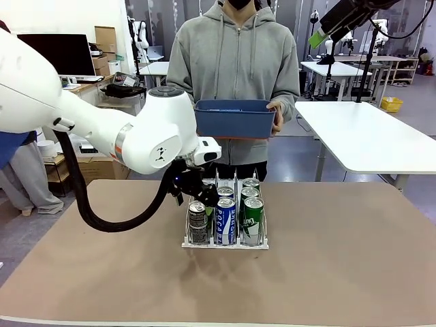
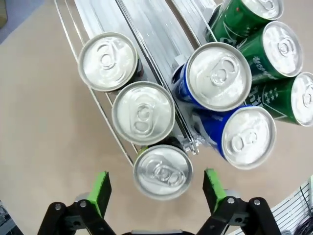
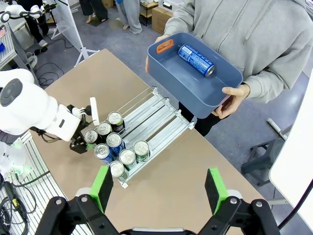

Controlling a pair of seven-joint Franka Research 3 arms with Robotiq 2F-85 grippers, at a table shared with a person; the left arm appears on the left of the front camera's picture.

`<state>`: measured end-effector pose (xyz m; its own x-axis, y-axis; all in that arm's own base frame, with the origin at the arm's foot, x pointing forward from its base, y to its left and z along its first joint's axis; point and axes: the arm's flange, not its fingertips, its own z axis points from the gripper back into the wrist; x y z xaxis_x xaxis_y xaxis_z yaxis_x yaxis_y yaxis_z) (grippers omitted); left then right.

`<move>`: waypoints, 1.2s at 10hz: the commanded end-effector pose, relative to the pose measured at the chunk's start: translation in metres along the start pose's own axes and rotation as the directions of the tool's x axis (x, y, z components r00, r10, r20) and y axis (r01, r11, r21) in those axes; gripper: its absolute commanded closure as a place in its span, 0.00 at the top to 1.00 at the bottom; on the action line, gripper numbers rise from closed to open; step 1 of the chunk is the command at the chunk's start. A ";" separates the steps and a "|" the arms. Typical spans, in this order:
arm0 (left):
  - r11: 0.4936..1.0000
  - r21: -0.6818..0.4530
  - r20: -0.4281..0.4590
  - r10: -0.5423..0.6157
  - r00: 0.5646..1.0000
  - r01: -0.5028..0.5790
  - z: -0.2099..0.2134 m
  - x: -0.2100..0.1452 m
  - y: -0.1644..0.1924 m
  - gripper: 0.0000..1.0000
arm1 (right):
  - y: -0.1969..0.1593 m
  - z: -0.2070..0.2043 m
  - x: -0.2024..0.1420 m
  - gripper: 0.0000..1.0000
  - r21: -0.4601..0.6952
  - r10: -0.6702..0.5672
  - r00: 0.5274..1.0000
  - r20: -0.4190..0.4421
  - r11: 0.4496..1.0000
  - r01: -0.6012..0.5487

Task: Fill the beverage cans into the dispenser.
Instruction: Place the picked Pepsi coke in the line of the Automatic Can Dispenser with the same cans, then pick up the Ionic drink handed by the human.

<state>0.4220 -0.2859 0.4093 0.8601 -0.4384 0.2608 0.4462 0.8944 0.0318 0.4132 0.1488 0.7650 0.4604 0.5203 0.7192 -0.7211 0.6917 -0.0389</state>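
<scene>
Cans (image 2: 143, 113), silver-topped cylinders, stand in silver wire-sided dispenser (image 2: 151, 29); left hand (image 2: 156, 183), right hand (image 3: 157, 183) both wide.

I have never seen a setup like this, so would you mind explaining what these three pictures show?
Two white robot arms share a table with a person. The front picture looks across at the person, who holds a blue bin with one blue can inside. The other two pictures come from cameras on each wrist. The left gripper stands open, its pads either side of the nearest can in the partly filled dispenser, not touching it. The right gripper hovers high above, open and empty.
</scene>
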 end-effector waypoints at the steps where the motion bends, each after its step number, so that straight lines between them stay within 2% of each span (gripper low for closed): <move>1: 1.000 0.007 0.057 0.027 0.998 -0.028 0.008 -0.022 0.003 1.00 | 0.001 0.000 -0.004 1.00 0.001 0.000 1.000 -0.004 1.000 0.000; 2: 0.999 0.019 0.068 0.026 0.997 -0.027 0.004 -0.022 0.003 1.00 | 0.001 0.000 -0.004 1.00 0.001 0.000 1.000 -0.004 1.000 0.000; 3: 1.000 0.005 0.021 0.002 1.000 -0.003 0.008 -0.007 0.001 1.00 | 0.001 0.000 -0.004 1.00 0.001 0.000 1.000 -0.004 1.000 0.000; 11: 1.000 0.005 0.030 0.001 1.000 -0.001 0.008 -0.009 0.001 1.00 | 0.001 0.000 -0.004 1.00 0.001 0.000 1.000 -0.004 1.000 0.000; 12: 0.997 -0.067 0.000 -0.031 1.000 0.031 0.031 -0.012 0.017 1.00 | 0.001 0.000 -0.004 1.00 0.001 0.000 1.000 -0.004 1.000 0.000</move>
<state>0.4135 -0.2781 0.4187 0.8510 -0.4415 0.2843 0.4552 0.8902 0.0197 0.4132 0.1488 0.7649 0.4605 0.5203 0.7191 -0.7210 0.6918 -0.0388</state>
